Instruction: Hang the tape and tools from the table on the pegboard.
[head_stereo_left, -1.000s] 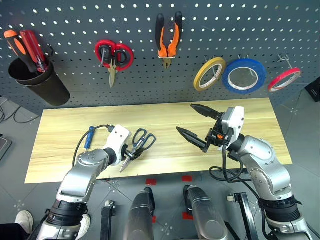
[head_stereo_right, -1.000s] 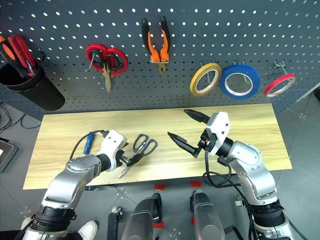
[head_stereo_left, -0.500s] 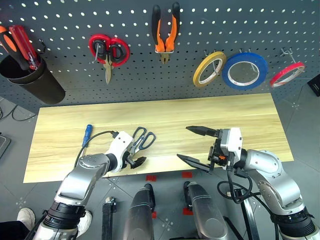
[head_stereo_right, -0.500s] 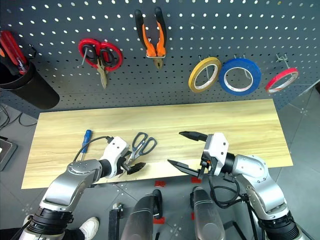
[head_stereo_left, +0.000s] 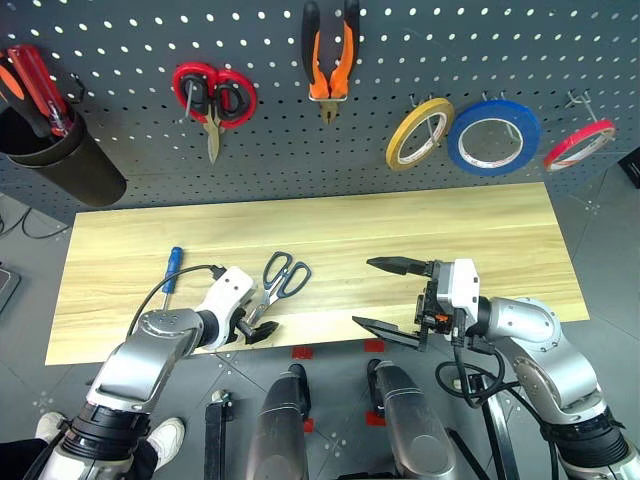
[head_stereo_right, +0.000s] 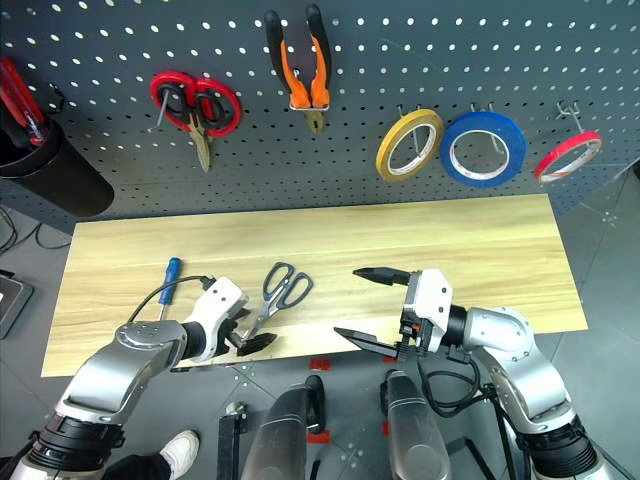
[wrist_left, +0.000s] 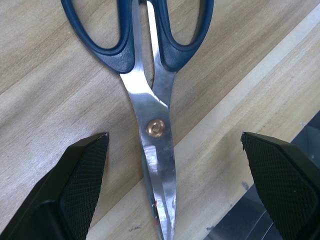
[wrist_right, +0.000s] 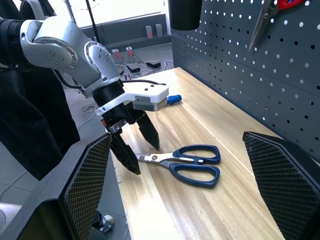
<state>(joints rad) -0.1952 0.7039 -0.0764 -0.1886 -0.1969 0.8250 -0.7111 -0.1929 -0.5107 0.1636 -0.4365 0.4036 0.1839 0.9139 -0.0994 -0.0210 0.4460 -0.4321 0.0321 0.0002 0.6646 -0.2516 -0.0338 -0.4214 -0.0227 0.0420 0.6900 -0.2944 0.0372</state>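
The steel scissors (head_stereo_left: 278, 282) with dark blue handles lie flat on the table (head_stereo_left: 450, 215), blades toward its front edge. My left gripper (wrist_left: 172, 137) is open, one finger on each side of the blades near the pivot (wrist_left: 156, 128), apart from them. A slim blue screwdriver (head_stereo_left: 172, 268) lies to its left. My right gripper (head_stereo_left: 365, 292) is open and empty above the table's front middle, pointing left at the scissors (wrist_right: 192, 162). On the pegboard (head_stereo_left: 560, 50) hang the blue tape (head_stereo_left: 493, 137) and the orange-and-black pliers (head_stereo_left: 331, 60).
Also on the pegboard are red-handled scissors (head_stereo_left: 213, 100), a thin yellow roll (head_stereo_left: 420, 133), a thin red roll (head_stereo_left: 580, 145) and a black cup (head_stereo_left: 60, 165) holding orange and red screwdrivers. The table's front edge runs just under both grippers.
The view has tilted down. My right gripper has dropped and pulled back toward the front edge, turning more to the left. My left gripper drew back slightly along the blades. The scissors stayed put.
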